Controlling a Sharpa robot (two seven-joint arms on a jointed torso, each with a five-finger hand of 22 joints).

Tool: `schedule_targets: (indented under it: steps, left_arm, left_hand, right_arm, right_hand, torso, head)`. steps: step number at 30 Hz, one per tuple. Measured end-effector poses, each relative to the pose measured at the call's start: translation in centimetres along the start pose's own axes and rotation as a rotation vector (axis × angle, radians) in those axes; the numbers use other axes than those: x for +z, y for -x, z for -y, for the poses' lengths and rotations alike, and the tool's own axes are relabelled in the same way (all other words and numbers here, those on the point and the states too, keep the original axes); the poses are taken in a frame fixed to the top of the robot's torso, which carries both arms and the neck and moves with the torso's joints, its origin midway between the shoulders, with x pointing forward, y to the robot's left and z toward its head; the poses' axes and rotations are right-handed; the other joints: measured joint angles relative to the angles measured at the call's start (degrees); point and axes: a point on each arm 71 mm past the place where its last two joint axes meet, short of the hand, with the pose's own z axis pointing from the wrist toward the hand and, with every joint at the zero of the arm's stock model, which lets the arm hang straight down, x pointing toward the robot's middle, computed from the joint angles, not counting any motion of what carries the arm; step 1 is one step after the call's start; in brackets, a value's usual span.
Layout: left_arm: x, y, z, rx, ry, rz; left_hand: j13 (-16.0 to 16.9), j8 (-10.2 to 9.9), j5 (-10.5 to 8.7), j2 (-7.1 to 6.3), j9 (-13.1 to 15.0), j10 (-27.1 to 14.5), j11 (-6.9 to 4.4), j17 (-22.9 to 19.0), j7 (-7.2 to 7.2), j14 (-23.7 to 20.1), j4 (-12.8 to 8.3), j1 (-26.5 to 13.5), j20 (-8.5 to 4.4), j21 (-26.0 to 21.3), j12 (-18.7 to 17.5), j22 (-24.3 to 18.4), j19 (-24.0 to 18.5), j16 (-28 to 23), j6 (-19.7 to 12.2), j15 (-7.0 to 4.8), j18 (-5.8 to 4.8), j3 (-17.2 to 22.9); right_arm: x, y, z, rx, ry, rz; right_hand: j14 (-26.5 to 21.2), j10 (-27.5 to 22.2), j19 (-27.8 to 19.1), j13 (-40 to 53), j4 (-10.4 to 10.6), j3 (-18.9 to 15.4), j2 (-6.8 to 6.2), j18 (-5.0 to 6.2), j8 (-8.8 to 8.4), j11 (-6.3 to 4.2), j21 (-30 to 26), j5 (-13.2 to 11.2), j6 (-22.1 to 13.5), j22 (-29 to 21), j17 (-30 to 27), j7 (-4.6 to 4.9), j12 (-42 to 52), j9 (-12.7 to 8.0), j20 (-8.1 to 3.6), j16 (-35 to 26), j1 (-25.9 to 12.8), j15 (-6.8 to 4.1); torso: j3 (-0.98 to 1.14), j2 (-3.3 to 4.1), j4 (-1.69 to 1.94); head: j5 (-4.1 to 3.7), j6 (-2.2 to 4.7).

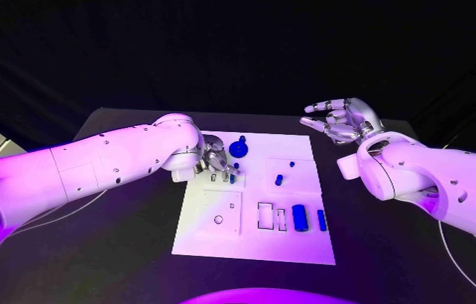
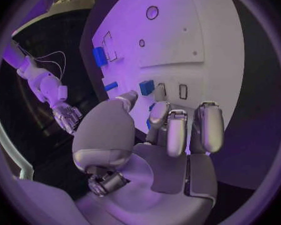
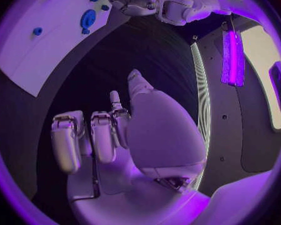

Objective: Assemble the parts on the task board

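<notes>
Your left hand (image 1: 213, 161) sits low over the task board (image 1: 260, 242) at its far-left part, fingers curled down by a small blue part (image 2: 147, 87); you can't tell whether it grips anything. Your right hand (image 1: 342, 120) hovers off the board past its far-right corner, fingers apart, holding nothing. On the board: a round blue part (image 1: 239, 148) just beside the left hand, a blue cylinder (image 1: 298, 217) and a thin blue bar (image 1: 321, 219) near its right edge.
</notes>
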Motion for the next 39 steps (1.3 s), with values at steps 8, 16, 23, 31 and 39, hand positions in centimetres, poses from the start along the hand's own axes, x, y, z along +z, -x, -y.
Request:
schedule_targets:
  steps: [8,16,23,31,39]
  left_arm:
    - [0.18,-0.16,0.18,0.007,0.002,-0.008]
    - [0.33,-0.28,0.35,0.007,0.001,-0.013]
    - [0.44,-0.37,0.49,0.005,-0.001,-0.019]
    - [0.43,-0.3,0.53,-0.006,-0.008,-0.023]
    - [0.43,-0.36,0.51,-0.02,-0.016,-0.032]
  left_hand:
    - [-0.05,0.22,0.0,1.24,1.02,0.0,0.0,0.0,-0.01,0.0,-0.23,2.06,0.0,0.0,0.0,0.0,0.0,0.0,-0.4,0.0,0.0,0.78]
    - [-0.05,0.22,0.0,1.1,1.66,0.0,0.0,0.0,-0.01,0.0,-0.48,3.43,0.0,0.0,0.0,0.05,0.0,0.0,-0.4,0.0,0.0,1.47]
    - [0.03,0.22,0.0,2.07,2.37,-0.13,-0.12,0.0,-0.2,0.21,-0.54,5.6,0.0,0.0,0.0,0.04,0.0,0.0,-0.6,-0.21,0.0,3.14]
    - [0.07,-0.06,-0.36,1.4,3.48,-0.47,-0.45,-0.01,-0.31,0.22,-2.76,10.94,-0.21,0.0,-0.38,0.14,0.21,0.0,-1.32,-0.63,0.0,9.93]
    - [-0.11,0.32,-0.46,-0.05,3.94,-0.33,-0.58,-0.01,-0.31,0.22,1.04,12.55,-0.21,0.0,-0.88,0.42,0.21,0.22,-1.34,-0.63,0.0,13.99]
  right_arm:
    - [0.09,-0.09,0.03,0.0,-0.004,-0.003]
    - [0.16,-0.19,0.04,0.001,-0.006,-0.007]
    - [0.21,-0.21,0.08,0.0,-0.009,-0.009]
    - [0.28,-0.22,0.15,0.0,-0.013,-0.013]
    - [0.34,-0.28,0.2,0.0,-0.016,-0.017]
  right_hand:
    - [0.0,0.0,0.0,0.0,0.0,0.0,0.0,0.0,0.0,0.0,0.0,0.0,0.0,0.0,-0.01,0.0,0.0,0.0,0.0,0.0,0.0,0.0]
    - [0.0,0.0,0.0,-0.01,0.0,0.0,0.0,0.0,0.0,0.0,0.0,0.0,0.0,-0.01,-0.01,0.0,0.0,-0.01,0.0,0.0,0.0,0.0]
    - [0.0,0.0,0.0,-0.01,0.0,0.0,0.0,0.0,0.23,0.0,0.0,0.0,0.0,-0.02,0.03,0.0,0.0,-0.01,0.0,0.0,0.0,0.0]
    - [0.0,0.0,0.0,-0.02,0.0,0.0,0.0,0.0,0.23,0.0,0.0,0.0,0.0,-0.02,0.04,0.0,0.0,-0.02,0.0,0.0,0.0,0.0]
    - [0.0,0.0,0.0,-0.02,0.0,0.0,0.0,0.0,0.23,0.0,0.0,0.0,0.0,-0.03,0.03,0.0,0.0,0.03,0.0,0.0,0.0,0.0]
  torso:
    - [0.03,0.01,0.03]
    - [0.07,0.01,0.05]
    - [0.04,0.0,0.03]
    - [0.03,-0.05,0.08]
    - [0.03,-0.07,0.09]
  head:
    - [-0.05,-0.21]
    - [-0.05,-0.34]
    - [-0.21,-0.41]
    - [-0.25,-0.53]
    - [-0.12,-0.54]
